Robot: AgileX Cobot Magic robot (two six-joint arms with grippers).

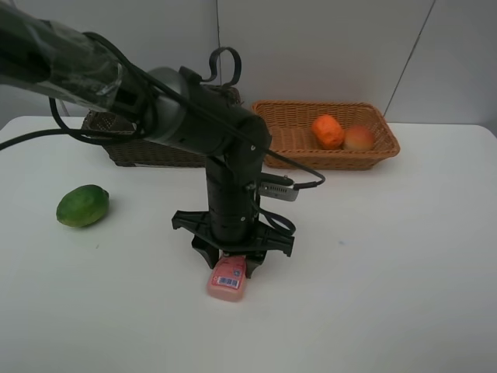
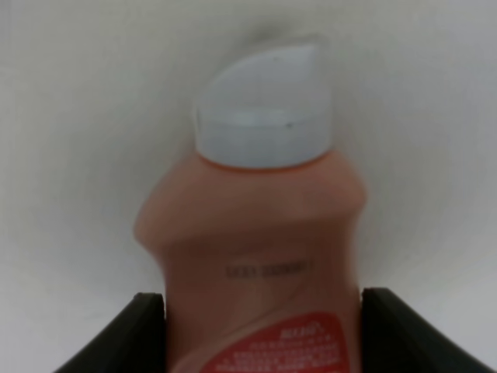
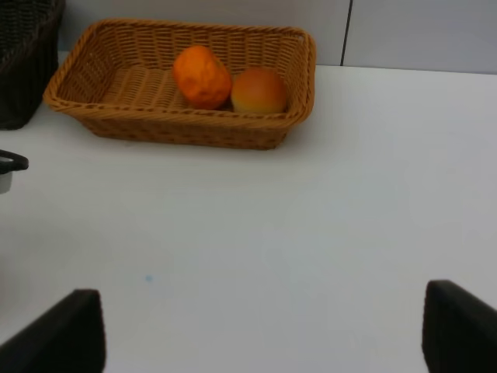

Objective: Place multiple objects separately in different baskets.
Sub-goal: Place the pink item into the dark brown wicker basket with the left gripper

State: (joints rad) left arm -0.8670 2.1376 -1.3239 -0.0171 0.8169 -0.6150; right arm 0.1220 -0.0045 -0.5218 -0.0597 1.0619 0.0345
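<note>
pink bottle: lying flat, light slick plastic, I'm going for its body.
left gripper: straddling it, it's clamping now.

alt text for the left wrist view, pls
A pink bottle with a white cap fills the frame, lying on the white table between the left gripper's two dark fingers, which sit close on either side of its body. Part of a red label shows at the frame's lower edge; the print is too blurred to read.

The left arm is reaching down, its tool pointing at the worktop. The right tool is hanging with jaws apart.
</note>
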